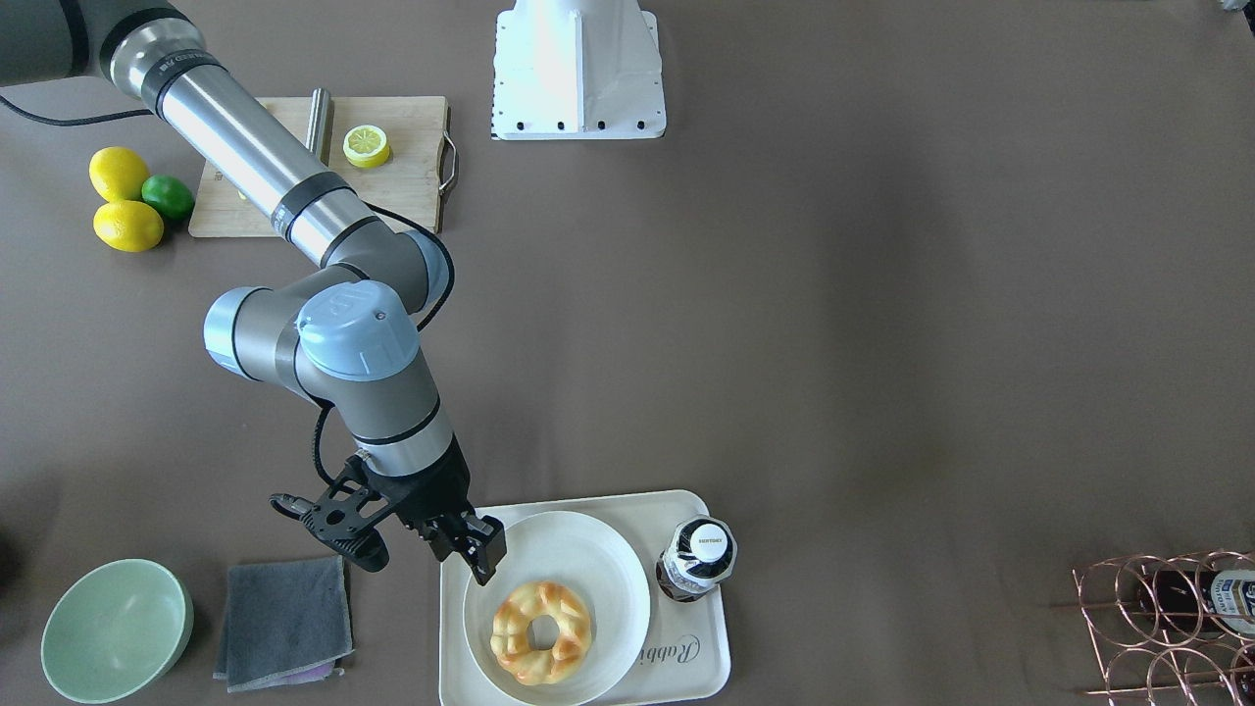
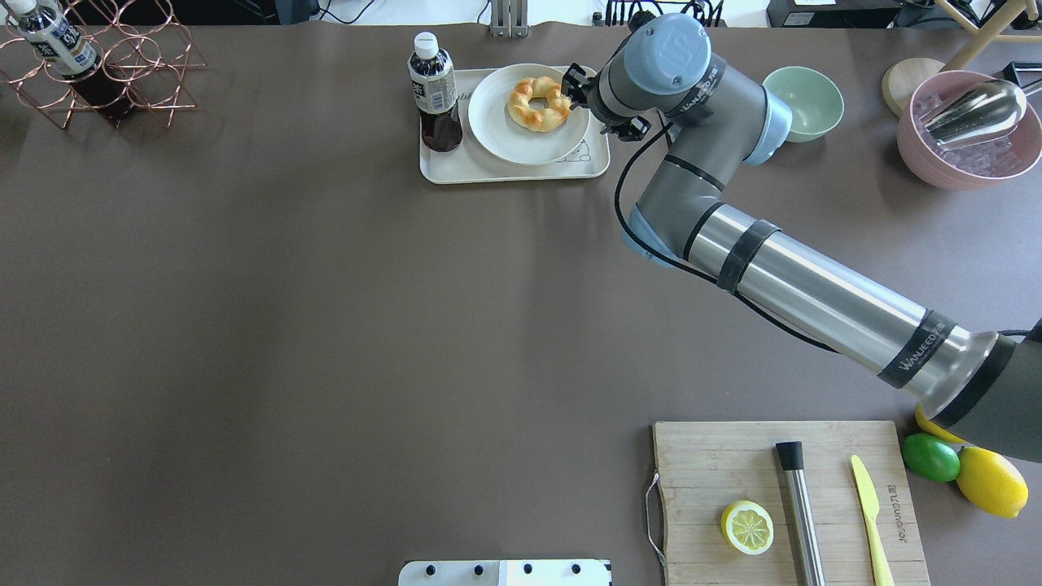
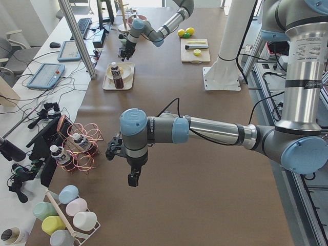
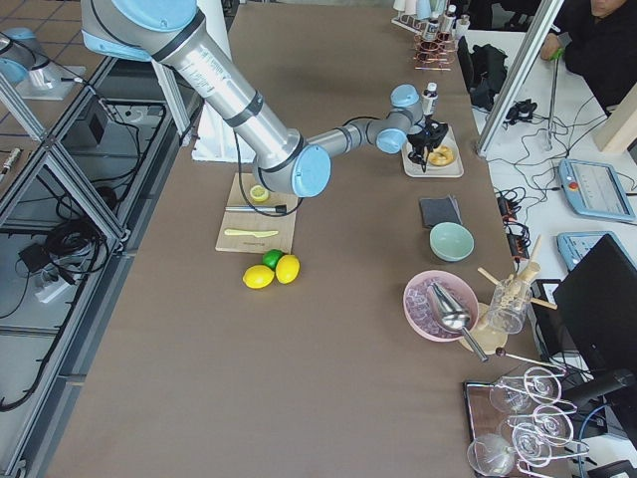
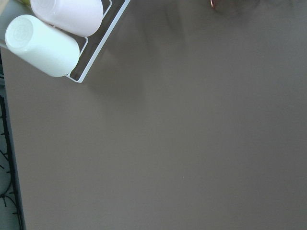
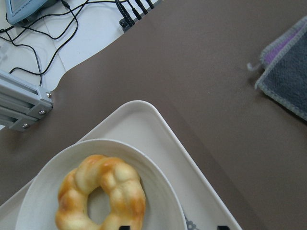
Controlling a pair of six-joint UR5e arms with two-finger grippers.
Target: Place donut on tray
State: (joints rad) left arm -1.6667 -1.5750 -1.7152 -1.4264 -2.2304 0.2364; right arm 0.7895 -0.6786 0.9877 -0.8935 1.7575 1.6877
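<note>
Donut [image 1: 541,630] sits on the plate [image 1: 588,549] on the tray [image 1: 711,628], at the desk's operator-side edge; your right gripper [image 1: 469,554] hangs beside it, half open, empty; placement looks done.

Soft, even daylight fills every view, bright but not harsh. On the brown table [image 2: 326,325] a pale sheen runs in a broad band from the tray [image 2: 488,172] toward the robot's side. The white plate [image 2: 513,145] on the tray is nearly washed out. Shadows are faint and soft-edged. The arm [image 2: 822,305] reaching to the tray carries long white highlights on its steel tube. In the right wrist view the donut [image 6: 108,175] is fairly sharp. The cloth [image 6: 292,81] off the tray looks softer, and the white surface [image 6: 81,33] beyond the table blows out. In the left wrist view, far from the tray, the cups [image 5: 43,45] are blurred and overexposed.
</note>
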